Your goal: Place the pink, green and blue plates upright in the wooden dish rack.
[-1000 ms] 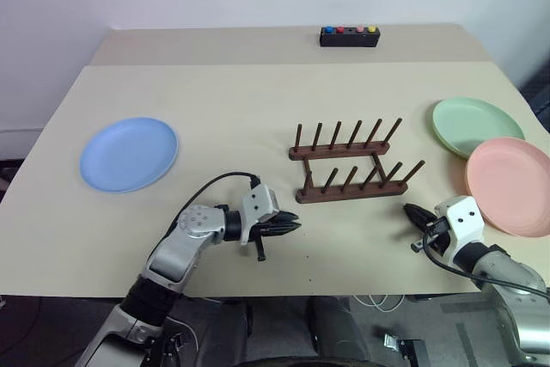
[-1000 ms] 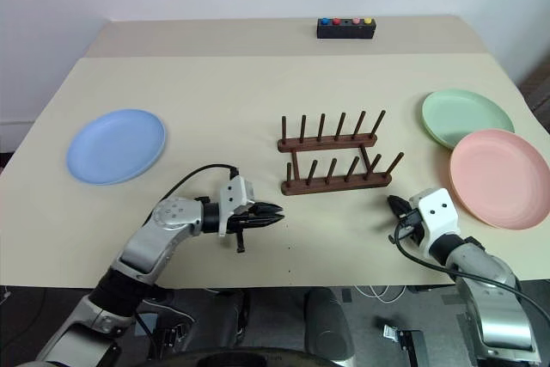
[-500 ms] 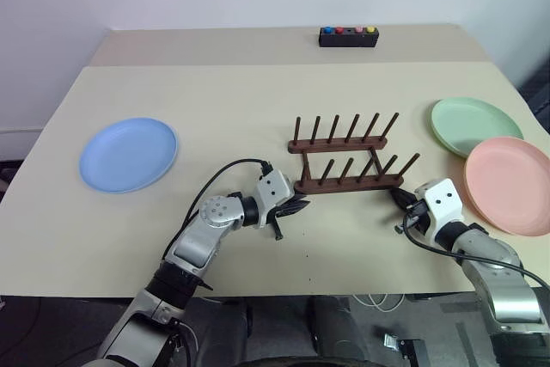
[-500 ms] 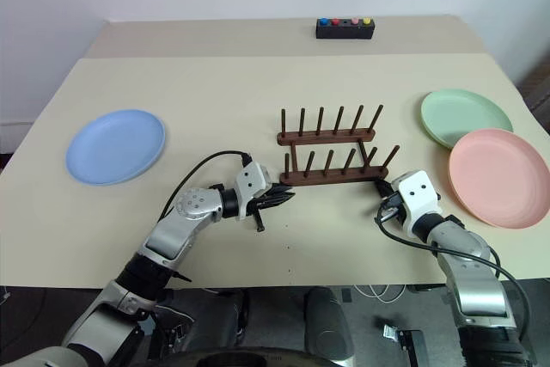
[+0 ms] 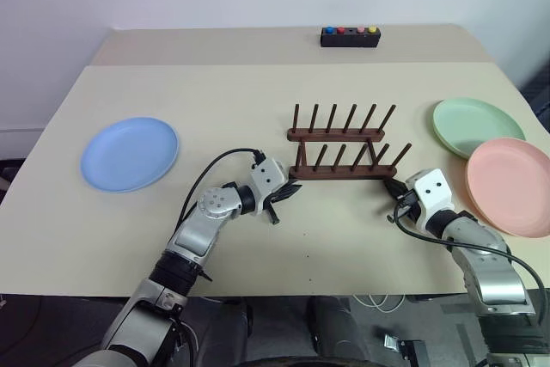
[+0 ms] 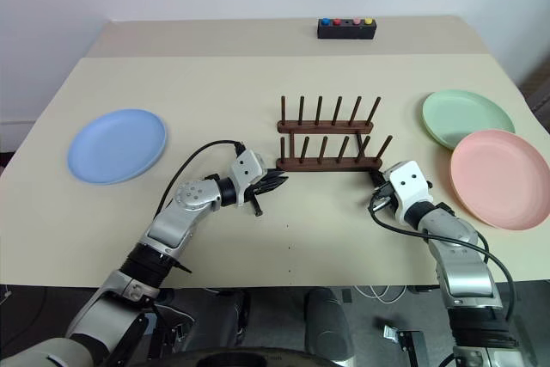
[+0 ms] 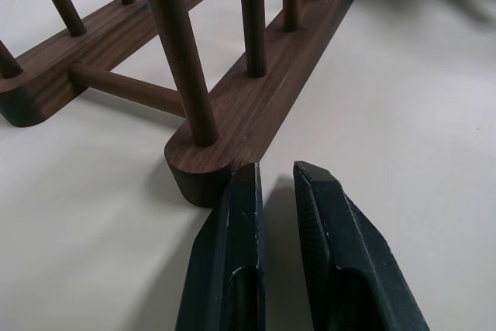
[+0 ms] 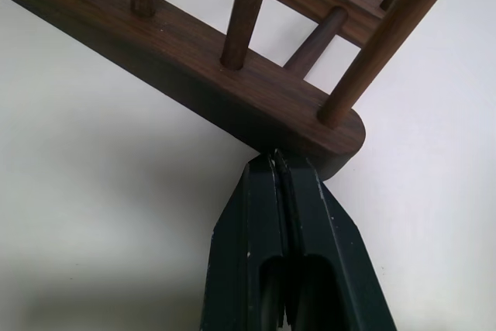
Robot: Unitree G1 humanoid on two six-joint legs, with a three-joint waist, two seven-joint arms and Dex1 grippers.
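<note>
1. Left gripper (image 5: 288, 192), seen through our left eye, sits at the left end of the wooden dish rack (image 5: 344, 154)'s near rail, and our right gripper (image 5: 397, 195) sits at that rail's right end. Against a second ago, both arms have come forward to the rack, and the rack has slid away from us and squared up to the table edge. All three plates lie flat: the blue plate (image 5: 130, 154) far to the rack's left, the green plate (image 5: 478, 126) to its right, the pink plate (image 5: 510, 185) just nearer than the green and overlapping its edge.

2. Our right eye shows the same. The black button box (image 6: 347, 28) stands well beyond the rack at the far edge of the table (image 6: 241, 92).

3. Our left wrist view shows our two fingers (image 7: 232, 261) a narrow gap apart with nothing between them, tips touching the rounded end of the near rail. Our other gripper's dark tip shows at the rail's far end.

4. Our right wrist view shows our fingers (image 8: 267, 215) pressed fully together, tips against the rounded rail end, clamping nothing.

5. We judge this as positioning the rack by pushing from both ends. No plate is racked yet, so the whole loading job remains.
</note>
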